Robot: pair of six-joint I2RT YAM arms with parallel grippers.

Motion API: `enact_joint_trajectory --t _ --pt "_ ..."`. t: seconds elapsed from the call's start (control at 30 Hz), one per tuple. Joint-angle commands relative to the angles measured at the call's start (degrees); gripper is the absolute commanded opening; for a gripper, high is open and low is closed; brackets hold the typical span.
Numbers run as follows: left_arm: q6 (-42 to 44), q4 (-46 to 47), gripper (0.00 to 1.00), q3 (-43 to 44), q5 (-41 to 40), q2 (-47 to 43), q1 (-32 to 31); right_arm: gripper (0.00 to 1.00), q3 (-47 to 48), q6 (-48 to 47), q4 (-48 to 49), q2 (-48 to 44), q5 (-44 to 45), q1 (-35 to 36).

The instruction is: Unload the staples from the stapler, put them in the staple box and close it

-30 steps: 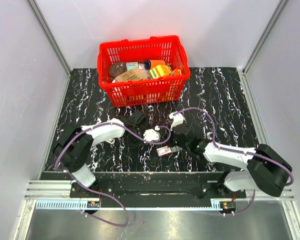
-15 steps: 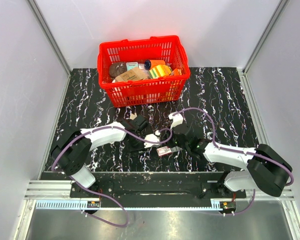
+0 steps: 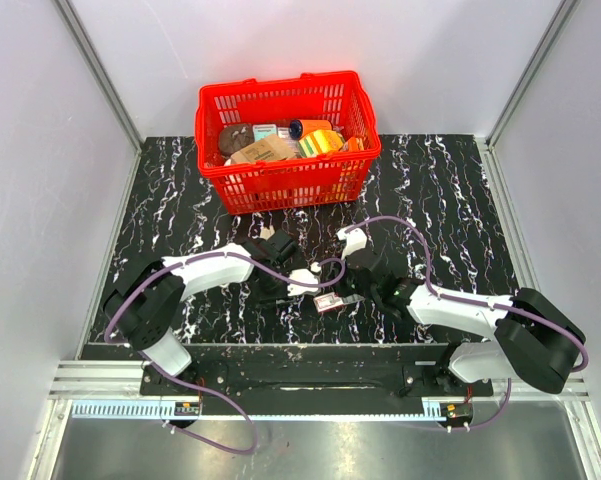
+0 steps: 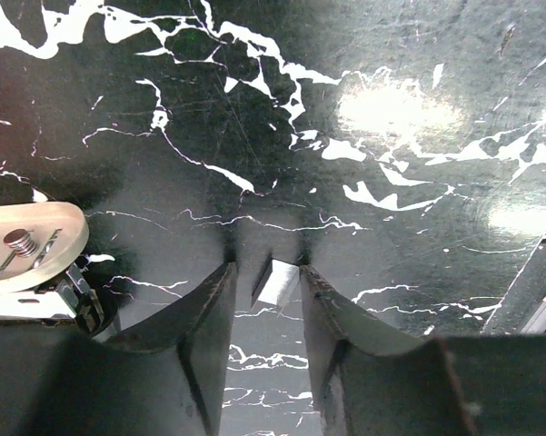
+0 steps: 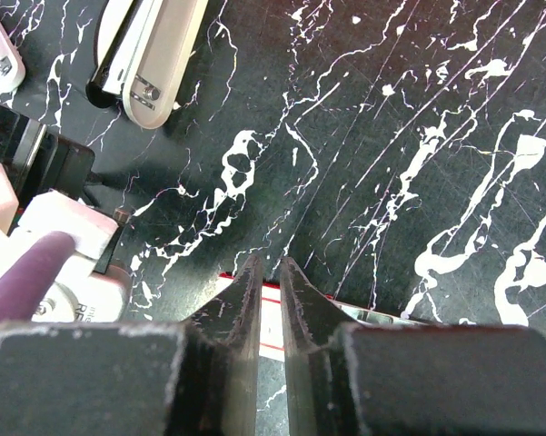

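Observation:
The stapler (image 5: pixel 147 53), cream-white and slim, lies open on the black marble table (image 3: pixel 450 200); its end with a screw shows at the left of the left wrist view (image 4: pixel 25 247). A short silvery strip of staples (image 4: pixel 278 282) lies on the table between the tips of my left gripper (image 4: pixel 265 268), close to the right finger, with the jaws apart. From above, the left gripper (image 3: pixel 280 280) is low at the table's middle and hides the stapler. My right gripper (image 5: pixel 270 262) (image 3: pixel 358 287) has its jaws almost together, over a red-and-white box (image 5: pixel 271 331).
A red basket (image 3: pixel 290 180) with several packages stands at the back of the table. The red-and-white box (image 3: pixel 328 302) lies between the two grippers near the front edge. The left arm's wrist and purple cable (image 5: pixel 36 263) sit close to the right gripper.
The left gripper has moved slightly nearer, and its jaws have opened. The right arm has not moved.

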Motion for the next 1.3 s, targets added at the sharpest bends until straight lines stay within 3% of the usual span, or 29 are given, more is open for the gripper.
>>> enact_joint_trajectory --t 0.0,0.23,0.43,0.53,0.7,0.9,1.03,1.1,1.13,1.2,1.23,1.27 --pt "3.6 -0.8 0.36 0.3 -0.3 0.8 -1.1 0.18 1.0 0.9 3.5 -1.7 0.0 -0.3" --pt "1.9 -0.6 0.13 0.9 1.7 0.5 -1.0 0.18 1.2 0.9 3.6 -1.7 -0.3 -0.3" --pt "-1.0 -1.3 0.05 4.4 3.2 -2.3 0.0 0.18 2.1 0.4 2.2 -3.0 -0.1 -0.2" --pt "-3.8 -3.8 0.04 10.4 6.0 -4.5 3.5 0.18 3.7 -0.6 0.3 -5.6 0.8 -0.3" --pt "-11.0 -7.9 0.04 24.4 17.6 -7.5 13.3 0.21 7.2 -1.8 -3.2 -12.2 1.3 -0.4" --pt "-26.5 -4.1 0.05 34.9 41.0 -10.7 23.4 0.37 10.8 1.5 -2.9 -17.6 -6.2 -1.1" --pt "-47.2 13.3 0.07 30.3 58.6 -12.0 28.8 0.52 13.0 5.8 1.4 -19.7 -13.0 -2.2" --pt "-66.2 35.5 0.09 22.6 64.7 -14.0 30.7 0.59 13.3 8.4 4.9 -20.3 -16.1 -2.7" --pt "-83.3 52.6 0.09 17.3 65.7 -15.3 31.5 0.61 13.5 9.5 6.8 -20.2 -17.3 -2.7" --pt "-109.1 86.7 0.11 9.4 65.3 -15.5 32.6 0.63 14.2 11.3 10.0 -20.1 -19.0 -2.8" --pt "-117.9 98.7 0.12 7.9 64.4 -14.7 32.8 0.63 14.8 11.9 11.2 -19.6 -19.6 -2.8" --pt "-123.5 104.2 0.13 7.4 63.7 -14.1 32.9 0.64 15.6 12.1 11.9 -19.0 -20.4 -2.9"
